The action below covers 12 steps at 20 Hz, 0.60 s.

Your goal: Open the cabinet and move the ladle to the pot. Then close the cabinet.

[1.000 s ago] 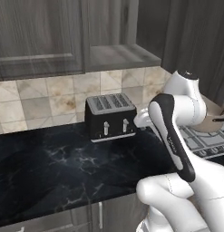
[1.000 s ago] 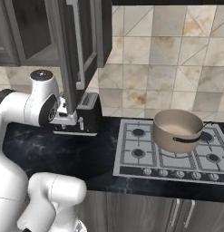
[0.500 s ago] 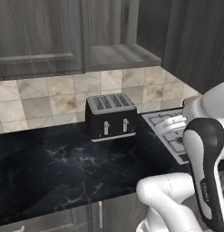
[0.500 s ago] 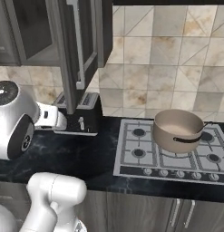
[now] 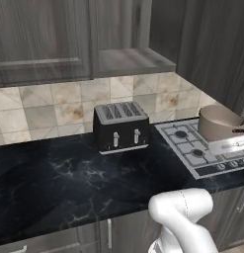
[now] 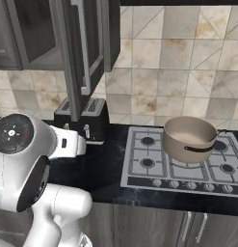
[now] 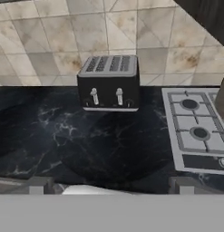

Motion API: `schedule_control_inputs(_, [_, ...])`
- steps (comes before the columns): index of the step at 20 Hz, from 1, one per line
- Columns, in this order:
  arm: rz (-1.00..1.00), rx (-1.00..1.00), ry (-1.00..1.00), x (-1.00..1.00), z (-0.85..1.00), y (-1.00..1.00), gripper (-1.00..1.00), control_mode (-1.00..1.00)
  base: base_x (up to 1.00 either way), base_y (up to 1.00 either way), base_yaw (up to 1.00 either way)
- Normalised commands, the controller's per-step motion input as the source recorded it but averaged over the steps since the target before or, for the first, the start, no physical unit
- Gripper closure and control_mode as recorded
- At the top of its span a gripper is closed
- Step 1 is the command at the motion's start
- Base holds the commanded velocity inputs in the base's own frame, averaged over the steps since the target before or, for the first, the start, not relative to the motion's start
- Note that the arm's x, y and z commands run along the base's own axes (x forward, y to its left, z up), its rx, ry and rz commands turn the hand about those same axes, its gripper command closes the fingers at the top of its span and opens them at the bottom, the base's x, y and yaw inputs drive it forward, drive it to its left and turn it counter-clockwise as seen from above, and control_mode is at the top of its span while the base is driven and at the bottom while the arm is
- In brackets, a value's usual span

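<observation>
Right of toaster [image 6: 84, 116], ladle handle [image 6: 216, 137] in pot [image 6: 190, 139]

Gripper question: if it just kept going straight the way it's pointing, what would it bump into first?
Probably the black counter in front of the toaster; the hand view aims down at it. Depth is hard to judge.
</observation>
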Motion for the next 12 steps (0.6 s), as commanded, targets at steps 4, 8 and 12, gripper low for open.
schedule_control_inputs(4, [0.04, 0.21, 0.0, -0.3, 0.05, -0.68, -1.0, -1.0, 0.0, 0.0, 0.0])
schedule_control_inputs(8, [0.05, 0.27, 0.0, -0.06, 0.23, -0.56, -1.0, -1.0, 0.0, 0.0, 0.0])
schedule_control_inputs(12, [0.04, 0.27, 0.0, 0.28, 0.19, -0.53, -1.0, -1.0, 0.0, 0.0, 0.0])
